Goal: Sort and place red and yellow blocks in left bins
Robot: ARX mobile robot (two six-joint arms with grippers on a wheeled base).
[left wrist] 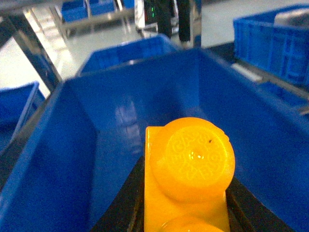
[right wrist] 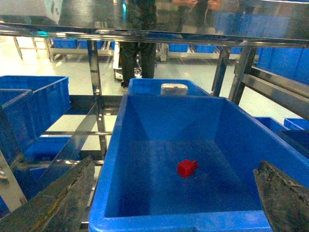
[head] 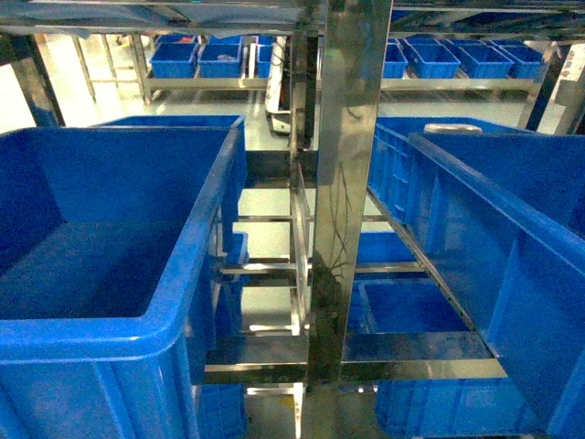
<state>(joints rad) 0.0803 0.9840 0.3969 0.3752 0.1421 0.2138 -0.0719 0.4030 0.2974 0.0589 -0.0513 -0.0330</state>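
The yellow block [left wrist: 190,169], glossy with round studs, is clamped between the black fingers [left wrist: 126,198] of my left gripper [left wrist: 186,195]. It hangs over the inside of a deep blue left bin [left wrist: 120,106]. The head view shows that bin [head: 196,229] at the left, with neither gripper in sight. The red block [right wrist: 187,167] lies on the floor of another blue bin [right wrist: 145,220]. My right gripper [right wrist: 175,166] hovers before that bin's near rim, open, its worn fingers [right wrist: 63,193] far apart and holding nothing.
A shiny steel post [head: 343,183] and rack rails stand between the left bin and the right blue bin [head: 475,219]. A pale grey object [right wrist: 174,89] sits behind the right bin. More blue tubs [head: 196,59] line the back shelves. A person [right wrist: 137,53] stands beyond.
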